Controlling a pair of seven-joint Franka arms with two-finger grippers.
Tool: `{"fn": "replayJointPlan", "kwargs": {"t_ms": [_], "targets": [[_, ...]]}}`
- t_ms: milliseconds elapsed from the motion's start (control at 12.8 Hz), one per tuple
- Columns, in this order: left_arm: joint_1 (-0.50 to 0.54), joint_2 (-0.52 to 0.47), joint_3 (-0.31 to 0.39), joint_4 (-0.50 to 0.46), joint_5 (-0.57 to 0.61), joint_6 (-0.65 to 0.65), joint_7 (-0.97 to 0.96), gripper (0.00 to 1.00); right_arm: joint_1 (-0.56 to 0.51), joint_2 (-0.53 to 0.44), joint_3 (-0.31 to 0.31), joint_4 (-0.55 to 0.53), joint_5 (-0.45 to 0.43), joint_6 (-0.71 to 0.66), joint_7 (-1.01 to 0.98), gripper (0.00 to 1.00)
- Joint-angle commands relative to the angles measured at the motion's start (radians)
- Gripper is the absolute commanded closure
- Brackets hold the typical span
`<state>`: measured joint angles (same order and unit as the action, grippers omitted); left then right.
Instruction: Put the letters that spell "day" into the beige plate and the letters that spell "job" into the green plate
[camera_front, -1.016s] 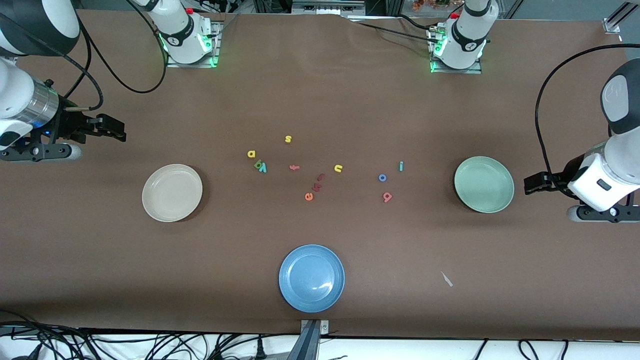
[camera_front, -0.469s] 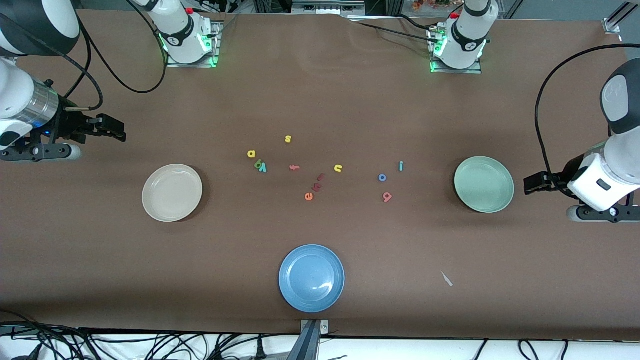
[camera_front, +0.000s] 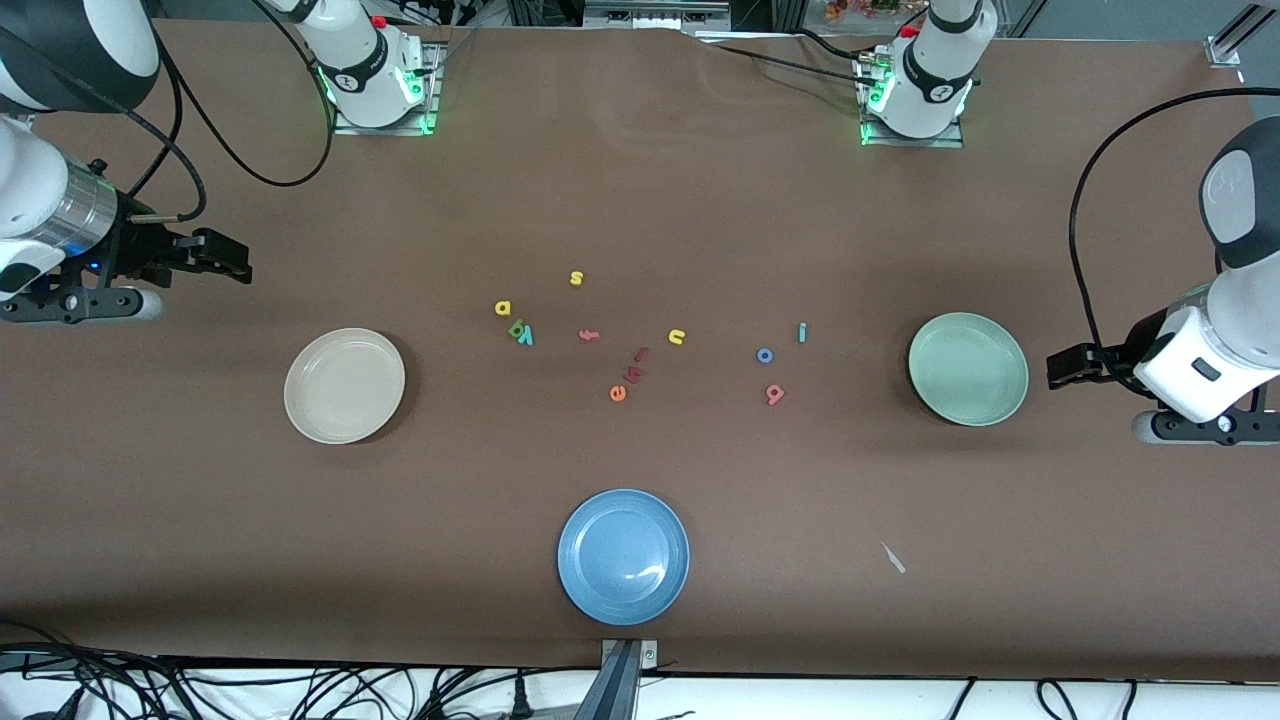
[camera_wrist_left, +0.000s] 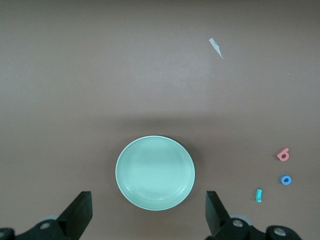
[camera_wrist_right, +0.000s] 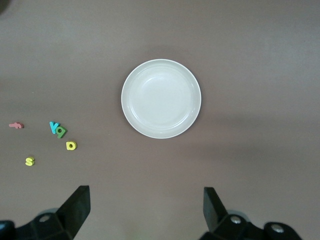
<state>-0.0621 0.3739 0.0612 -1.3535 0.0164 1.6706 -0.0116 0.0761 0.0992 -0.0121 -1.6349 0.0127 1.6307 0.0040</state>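
A dozen letters remain loose on the desk; my beige plate (camera_front: 344, 385) and green plate (camera_front: 968, 368) lie bare. Yellow d (camera_front: 503, 308), green a (camera_front: 517, 328) and teal y (camera_front: 527, 337) cluster toward the beige plate; teal j (camera_front: 802, 332), blue o (camera_front: 765, 355), salmon b (camera_front: 774, 394) sit near the green plate. My left claw (camera_wrist_left: 147, 212) hangs wide by the green plate, my right claw (camera_wrist_right: 145, 210) wide by the beige, both holding nothing.

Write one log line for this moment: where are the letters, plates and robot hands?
stage: not started | day letters: on table | job letters: on table | beige plate: empty | green plate: empty | left end effector: open, waiting | right end effector: open, waiting
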Motion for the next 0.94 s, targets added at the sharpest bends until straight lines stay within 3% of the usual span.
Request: {"fn": "replayJointPlan", "kwargs": {"t_ms": [0, 860], "targets": [[-0.002, -0.01, 0.003, -0.006, -0.019, 0.001, 0.019, 0.01, -0.005, 0.002, -0.009, 0.006, -0.01, 0.003, -0.002, 0.0], [-0.004, -0.01, 0.005, -0.006, -0.019, 0.001, 0.018, 0.01, 0.008, 0.008, -0.008, -0.002, -0.008, 0.017, 0.002, 0.0]]}}
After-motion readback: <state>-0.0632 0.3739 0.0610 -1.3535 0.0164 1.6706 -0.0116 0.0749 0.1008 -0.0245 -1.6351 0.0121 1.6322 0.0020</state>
